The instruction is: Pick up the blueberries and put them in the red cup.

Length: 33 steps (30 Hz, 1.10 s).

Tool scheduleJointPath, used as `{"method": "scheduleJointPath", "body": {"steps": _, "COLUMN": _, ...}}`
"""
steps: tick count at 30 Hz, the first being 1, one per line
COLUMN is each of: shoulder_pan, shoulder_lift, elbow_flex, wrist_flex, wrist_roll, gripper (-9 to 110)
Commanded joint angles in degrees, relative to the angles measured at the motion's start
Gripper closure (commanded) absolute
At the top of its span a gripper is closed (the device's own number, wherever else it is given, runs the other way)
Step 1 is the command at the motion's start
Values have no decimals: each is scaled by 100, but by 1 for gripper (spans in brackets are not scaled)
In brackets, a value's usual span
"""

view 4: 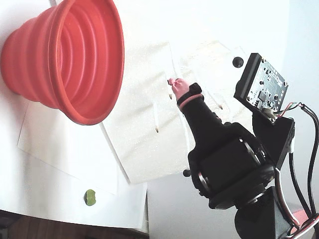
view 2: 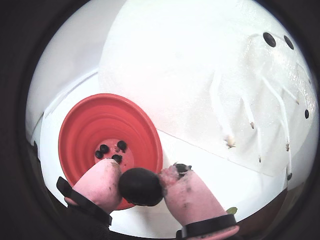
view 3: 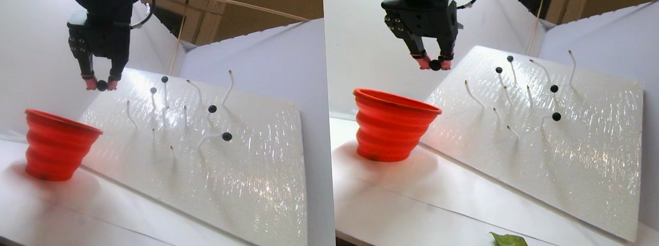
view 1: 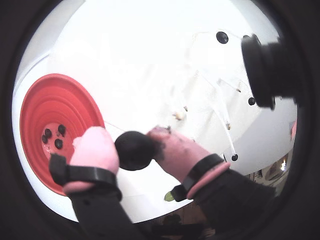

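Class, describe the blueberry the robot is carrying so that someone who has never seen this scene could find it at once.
Start at the red cup left of the white board in the stereo pair view. Above the cup's rim hangs the black gripper with pink fingertips. The held blueberry sits pinched between them, in the air, unlike the blueberries in the cup or those on stalks.

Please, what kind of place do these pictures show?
Probably a home-made test bench, not a real kitchen or farm. White paper walls surround a white board with thin stems carrying blueberries, like a mock bush. A red cup stands beside it, and the claw grips one berry.
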Motion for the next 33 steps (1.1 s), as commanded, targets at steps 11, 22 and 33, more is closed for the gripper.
{"method": "scheduleJointPath", "body": {"steps": 11, "shoulder_pan": -290, "shoulder_lift": -132, "elbow_flex": -527, "wrist_flex": -229, "wrist_roll": 202, "gripper": 88}}
{"method": "scheduleJointPath", "body": {"steps": 22, "shoulder_pan": -431, "shoulder_lift": -738, "elbow_flex": -888, "wrist_flex": -571, "wrist_roll": 334, "gripper": 87}}
{"method": "scheduleJointPath", "body": {"steps": 33, "shoulder_pan": -378, "shoulder_lift": -1055, "elbow_flex": -1011, "wrist_flex": -791, "wrist_roll": 360, "gripper": 84}}
